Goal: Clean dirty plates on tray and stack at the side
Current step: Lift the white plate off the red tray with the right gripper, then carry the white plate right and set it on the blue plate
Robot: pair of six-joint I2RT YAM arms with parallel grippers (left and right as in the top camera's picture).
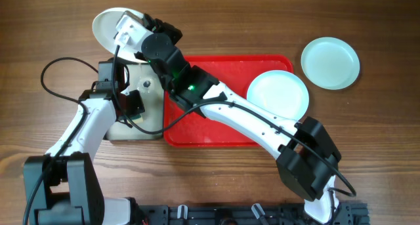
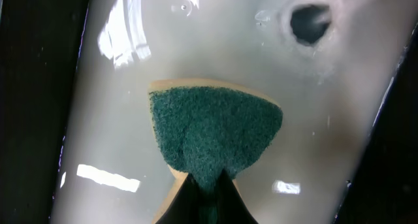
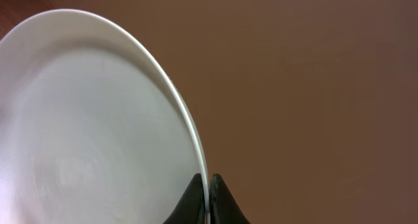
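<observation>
My right gripper [image 3: 209,181] is shut on the rim of a white plate [image 3: 85,119] and holds it tilted on edge above the wooden table. From overhead, that plate [image 1: 105,25] sits at the top left with the right gripper [image 1: 141,21] on its right side. A pale blue plate [image 1: 277,94] lies on the red tray [image 1: 223,133]. Another pale blue plate [image 1: 330,62] rests on the table to the right of the tray. My left gripper [image 2: 208,185] is shut on a teal sponge [image 2: 215,129] over a small grey tray [image 2: 117,119].
The small grey tray [image 1: 147,113] stands just left of the red tray, with my left gripper [image 1: 134,105] above it. My right arm [image 1: 249,117] stretches diagonally across the red tray. The grey tray's floor looks wet, with a dark spot [image 2: 308,23].
</observation>
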